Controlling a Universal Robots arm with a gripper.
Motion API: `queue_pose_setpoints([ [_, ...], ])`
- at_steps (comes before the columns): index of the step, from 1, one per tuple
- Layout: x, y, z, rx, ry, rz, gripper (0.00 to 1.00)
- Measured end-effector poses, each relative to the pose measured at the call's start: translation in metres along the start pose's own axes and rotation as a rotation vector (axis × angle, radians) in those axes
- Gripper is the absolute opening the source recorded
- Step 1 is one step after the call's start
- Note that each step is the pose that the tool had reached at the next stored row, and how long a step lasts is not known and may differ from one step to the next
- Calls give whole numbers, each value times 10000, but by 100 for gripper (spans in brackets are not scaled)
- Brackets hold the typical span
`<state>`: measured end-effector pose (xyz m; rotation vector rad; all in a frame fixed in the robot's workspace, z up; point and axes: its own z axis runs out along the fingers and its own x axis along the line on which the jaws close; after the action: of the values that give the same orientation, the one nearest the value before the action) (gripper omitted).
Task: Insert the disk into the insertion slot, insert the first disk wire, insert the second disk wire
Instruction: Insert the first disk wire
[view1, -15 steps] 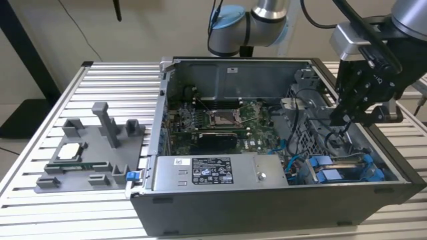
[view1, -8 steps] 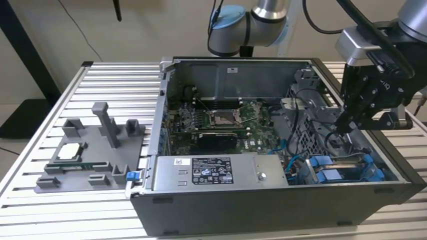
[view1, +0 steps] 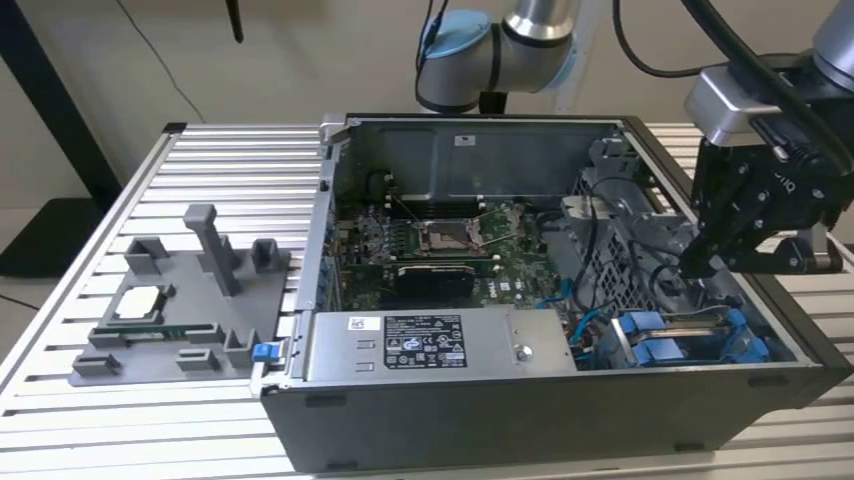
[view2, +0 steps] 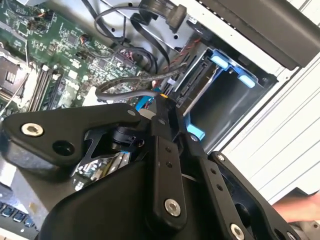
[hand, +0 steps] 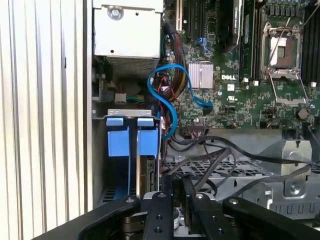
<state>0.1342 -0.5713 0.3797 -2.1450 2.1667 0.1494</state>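
Note:
The disk (hand: 150, 172) stands edge-on inside the insertion slot (hand: 132, 114), between two blue tabs (hand: 115, 142). In the second wrist view the disk (view2: 197, 82) sits in the bay with blue fittings (view2: 220, 61) at its far end. My gripper (view2: 162, 102) has its black fingers drawn together at the disk's connector end, pinching a small black wire plug (view2: 165, 91); a blue wire (view2: 144, 101) runs beside the tips. In the exterior view the gripper (view1: 694, 268) reaches down into the case at the right, just above the blue carriers (view1: 667, 345).
A grey power-supply box (view1: 441, 345) lies along the case's front; the motherboard (view1: 441, 240) is in the middle. Loose black cables (hand: 220, 157) and a looping blue cable (hand: 167, 75) crowd the cage. A grey fixture tray (view1: 174, 320) sits on the slatted table. A hand (view2: 300, 205) shows nearby.

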Motion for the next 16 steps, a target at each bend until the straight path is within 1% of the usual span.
queue_pose_setpoints([
  [8, 78, -57, 8, -1, 51, 18, 0],
  [11, 93, -76, 14, -34, 81, 46, 0],
  [13, 96, -101, 18, -138, 112, 68, 0],
  [14, 97, -120, 21, -216, 119, 78, 0],
  [16, 99, -169, 24, -408, 137, 102, 0],
])
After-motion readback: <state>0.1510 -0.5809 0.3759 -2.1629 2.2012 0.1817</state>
